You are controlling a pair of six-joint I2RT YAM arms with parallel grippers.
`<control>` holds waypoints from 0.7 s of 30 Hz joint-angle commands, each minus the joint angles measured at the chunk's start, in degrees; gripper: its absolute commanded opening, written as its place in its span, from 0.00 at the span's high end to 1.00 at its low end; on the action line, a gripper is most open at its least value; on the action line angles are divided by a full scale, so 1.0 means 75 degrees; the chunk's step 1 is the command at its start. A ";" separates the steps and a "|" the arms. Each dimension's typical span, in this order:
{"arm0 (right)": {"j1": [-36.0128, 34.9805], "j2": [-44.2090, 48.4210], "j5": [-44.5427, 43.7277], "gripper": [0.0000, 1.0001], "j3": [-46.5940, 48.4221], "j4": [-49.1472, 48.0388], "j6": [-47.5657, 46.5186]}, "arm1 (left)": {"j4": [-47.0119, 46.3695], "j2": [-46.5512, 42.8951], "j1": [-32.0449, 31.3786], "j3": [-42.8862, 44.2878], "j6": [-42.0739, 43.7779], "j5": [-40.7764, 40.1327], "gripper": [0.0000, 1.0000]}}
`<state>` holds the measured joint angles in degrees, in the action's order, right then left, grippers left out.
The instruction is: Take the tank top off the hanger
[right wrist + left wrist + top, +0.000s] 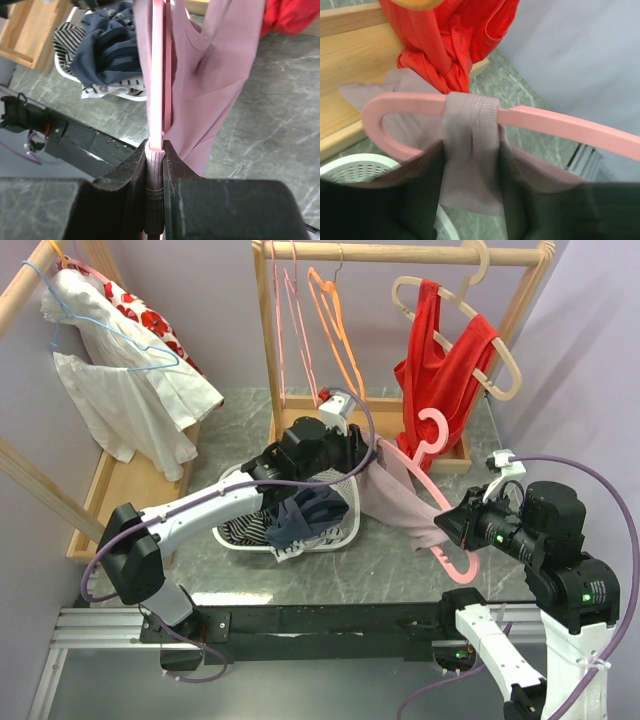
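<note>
mauve knit tank top [215, 75]: light, limp; i'd grab its strap [470, 150]. right pincer [155, 150] pinches pink plastic hanger [560, 125]; left pincer [472, 170]: cannot tell.

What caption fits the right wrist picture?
Right fingers clamp the pink hanger and tank top strap, navy clothes behind.

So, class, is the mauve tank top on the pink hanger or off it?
On. The tank top has a strap looped over the hanger in the left wrist view; the right gripper clamps hanger and strap.
</note>
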<state>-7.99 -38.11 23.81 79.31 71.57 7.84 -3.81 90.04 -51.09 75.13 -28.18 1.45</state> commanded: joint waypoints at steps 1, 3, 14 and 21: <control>-0.0025 0.0135 -0.0456 1.00 -0.0062 -0.0578 0.0033 | -0.0230 -0.0439 -0.0020 0.0177 0.0113 -0.0170 0.80; -0.0013 0.0147 -0.0492 1.00 -0.0074 -0.0555 0.0057 | -0.0172 -0.0392 -0.0020 0.0282 0.0172 -0.0170 0.99; -0.0025 0.0416 0.1088 1.00 -0.0027 -0.0273 0.0103 | 0.0414 0.0369 0.0459 0.0904 0.0419 -0.1014 0.99; -0.0060 0.0663 0.1663 1.00 -0.0098 -0.0015 0.0209 | 0.1012 0.0861 0.1888 0.1372 0.0383 -0.0793 0.99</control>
<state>-7.99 -35.11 28.97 78.32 71.37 8.73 1.58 94.76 -42.89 82.26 -26.44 -1.54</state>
